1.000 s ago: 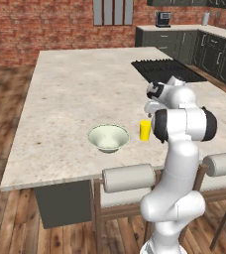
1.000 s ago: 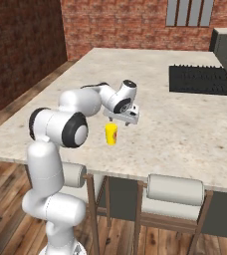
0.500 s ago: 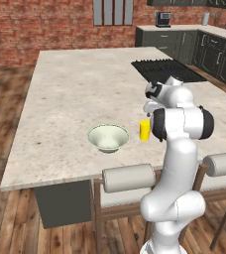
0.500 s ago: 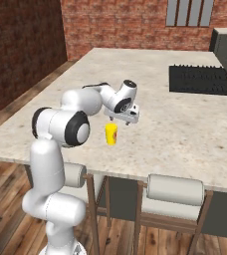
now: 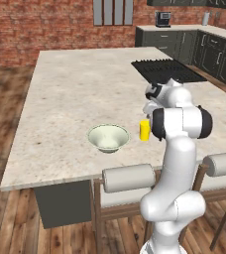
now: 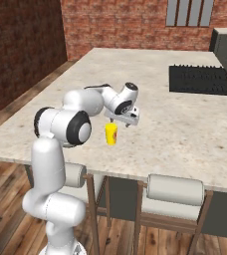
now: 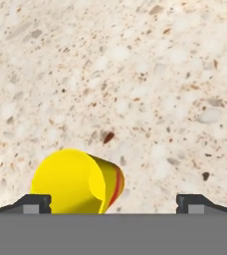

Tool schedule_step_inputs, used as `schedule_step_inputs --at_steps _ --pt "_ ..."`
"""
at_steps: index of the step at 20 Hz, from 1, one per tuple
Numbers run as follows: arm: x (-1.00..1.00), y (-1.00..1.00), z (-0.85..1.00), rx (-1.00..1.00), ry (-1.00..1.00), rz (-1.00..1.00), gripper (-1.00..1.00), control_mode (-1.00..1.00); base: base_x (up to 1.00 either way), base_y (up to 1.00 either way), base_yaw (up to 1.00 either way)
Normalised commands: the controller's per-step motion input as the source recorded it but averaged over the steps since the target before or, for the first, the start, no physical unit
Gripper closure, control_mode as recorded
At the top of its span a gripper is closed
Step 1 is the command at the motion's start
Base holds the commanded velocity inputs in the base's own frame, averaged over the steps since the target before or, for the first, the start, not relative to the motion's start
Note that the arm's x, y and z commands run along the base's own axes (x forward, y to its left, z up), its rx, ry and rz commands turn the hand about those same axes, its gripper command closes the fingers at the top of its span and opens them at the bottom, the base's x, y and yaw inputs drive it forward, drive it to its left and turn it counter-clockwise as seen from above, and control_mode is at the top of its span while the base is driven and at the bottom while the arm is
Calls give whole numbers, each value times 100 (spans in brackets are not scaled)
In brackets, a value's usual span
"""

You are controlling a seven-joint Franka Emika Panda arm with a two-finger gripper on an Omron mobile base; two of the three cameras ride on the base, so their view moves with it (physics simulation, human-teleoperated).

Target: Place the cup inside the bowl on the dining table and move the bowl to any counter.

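Two things are sitting near the front edge of your counter (image 5: pixel 65 99): the bowl (image 5: pixel 108 137) on the left, the cup (image 5: pixel 144 130) just right of it, apart. Your tool (image 6: pixel 121 119) is hovering over the cup with jaws spread wide, holding nothing. In the hand view the cup is sitting off toward one fingertip (image 7: pixel 33 203), so dropping straight could be clipping its rim and tipping it toward the edge. Plenty of open stone is lying behind.

arm: you see it sink slightly since a second ago | claw (image 6: pixel 116 121): now sits a touch lower, just over the cup (image 6: pixel 110 134), jaws wide as before | your cup, bowl: no shift
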Motion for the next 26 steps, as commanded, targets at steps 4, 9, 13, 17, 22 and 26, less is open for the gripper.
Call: schedule_step_inputs --at_steps 4,9,13,17,22,26 --pt "0 1 -21 4 0 0 -100 -100 0 0 0" --pt "0 4 -12 3 0 0 -100 -100 0 0 0" --pt "0 3 0 3 0 0 -100 -100 0 0 0" --pt "0 6 0 2 0 0 -100 -100 0 0 0" --pt "0 5 0 2 0 0 -100 -100 0 0 0" --pt "0 6 0 1 0 0 -100 -100 0 0 0"
